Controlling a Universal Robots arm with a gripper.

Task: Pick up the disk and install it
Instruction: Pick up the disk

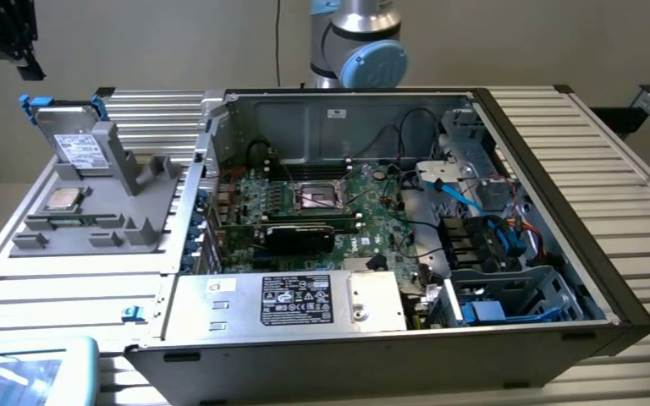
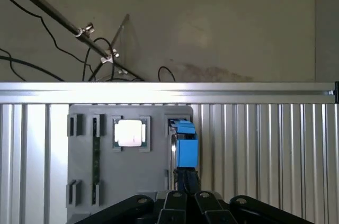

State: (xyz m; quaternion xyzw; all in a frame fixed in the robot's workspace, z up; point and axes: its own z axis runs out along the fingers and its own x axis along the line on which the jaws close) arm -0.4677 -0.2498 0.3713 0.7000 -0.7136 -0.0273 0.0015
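The disk (image 1: 80,145) stands upright in a slot of the grey fixture (image 1: 99,224) at the exterior view's left, its white label facing out and its blue carrier tabs (image 1: 34,105) sticking up. My black gripper (image 1: 23,61) hangs high above it, well clear, at the picture's upper left corner. In the wrist view I see the disk (image 2: 185,147) edge-on as a blue block beyond my gripper (image 2: 186,179), which looks shut with nothing in it. The square silver processor chip (image 2: 130,132) lies in the fixture (image 2: 127,181) beside the disk.
An open computer case (image 1: 551,182) fills the middle of the ribbed metal table (image 1: 65,292), with motherboard (image 1: 325,207), power supply (image 1: 302,300) and a drive cage (image 1: 511,296) holding another blue-framed unit. The arm's base (image 1: 359,51) stands behind the case. A light-blue-framed screen sits at the near left.
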